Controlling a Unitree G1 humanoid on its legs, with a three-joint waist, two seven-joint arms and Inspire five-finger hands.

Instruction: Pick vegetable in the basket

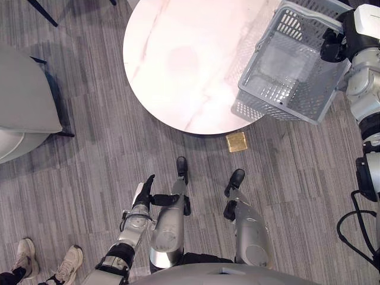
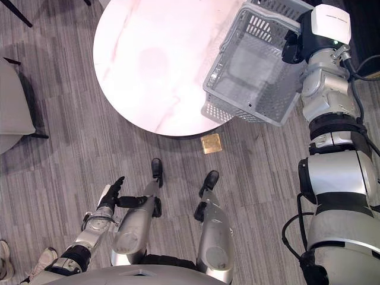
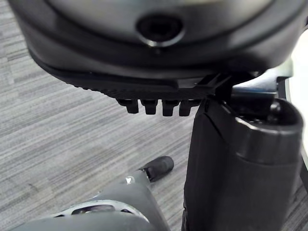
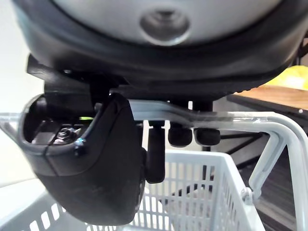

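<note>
A grey slatted plastic basket hangs tilted over the right edge of the round white table. My right hand is at the basket's far right rim. In the right wrist view its fingers curl over the pale handle bar, with the thumb below it. The inside of the basket looks bare and I see no vegetable. My left hand hangs low at my left side above the carpet, fingers straight and holding nothing.
A grey chair stands at the left. A person's pale shoes are at the bottom left. A small brass square plate sits in the carpet just below the table's edge. The tabletop is bare.
</note>
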